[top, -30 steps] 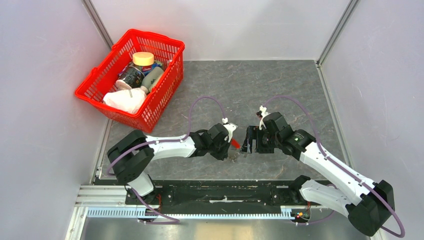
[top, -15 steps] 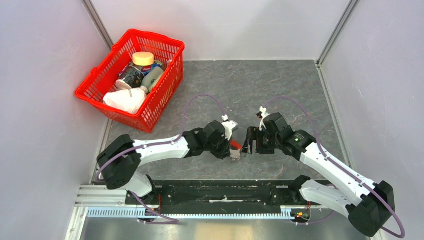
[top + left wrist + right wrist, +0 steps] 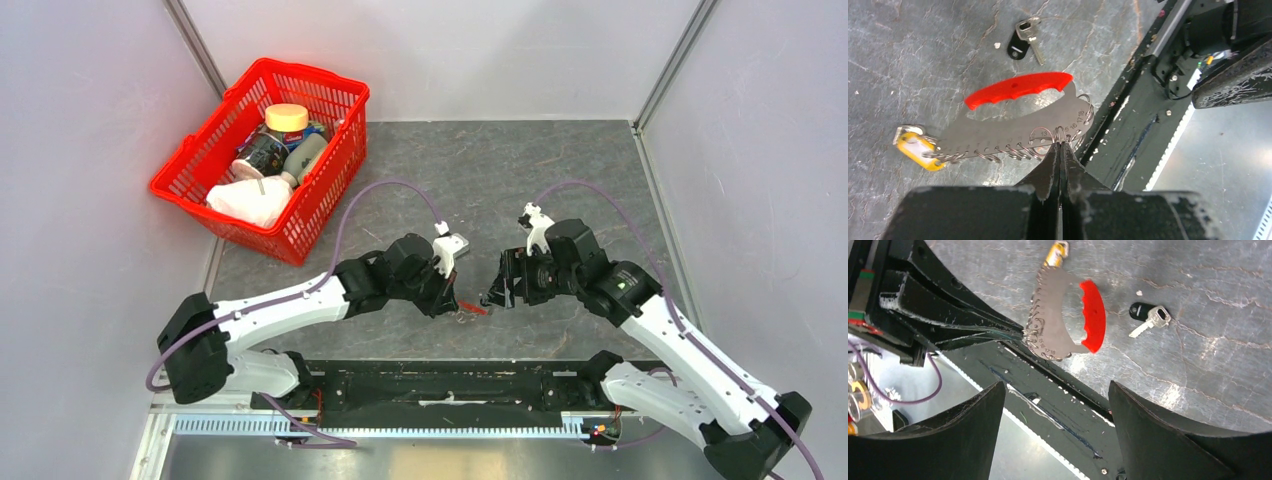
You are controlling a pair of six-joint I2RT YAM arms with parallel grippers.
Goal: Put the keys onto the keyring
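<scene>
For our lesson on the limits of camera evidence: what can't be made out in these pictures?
Top view: the rings are too small to count.
Left wrist: the left end effector hides whether a ring is pinched in its tips.
Right wrist: the yellow tag is cut by the top edge.

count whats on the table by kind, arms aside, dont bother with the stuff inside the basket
small silver metal key with a black tab: 1
yellow plastic key tag: 1
flat grey metal plate with a red plastic grip and wire rings along its edge: 1
red plastic mesh basket: 1
total: 4
</scene>
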